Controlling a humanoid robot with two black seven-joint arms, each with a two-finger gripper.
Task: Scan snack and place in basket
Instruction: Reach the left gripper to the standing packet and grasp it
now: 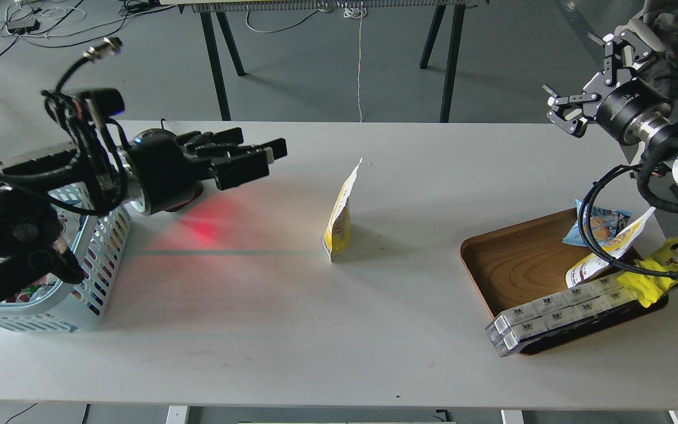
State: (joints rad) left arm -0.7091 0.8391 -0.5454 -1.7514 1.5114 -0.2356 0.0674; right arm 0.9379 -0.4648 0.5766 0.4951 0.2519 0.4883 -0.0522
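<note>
Nearest on the white counter (292,353), at the right edge, a long grey-and-white box pack (557,318) lies across the front rim of a brown wooden tray (509,265). On the tray sit a bright-yellow packet with a cartoon face (665,268), a second white-and-yellow pouch (604,253) and a small blue bag (595,227). At the left edge stands the light blue basket (89,277), partly hidden by the left arm. In the middle of the counter the snack (340,218) stands upright and edge-on, touching nothing, well apart from basket and tray. A red glow and a thin dark line fall on the counter left of it. The left hand (256,156) hovers above that glow, pointed toward the snack; I cannot tell how far its fingers are parted, and it grips nothing. Farthest, the right hand (574,112) hangs well beyond the tray, at the counter's far right corner, fingers spread apart, empty
</note>
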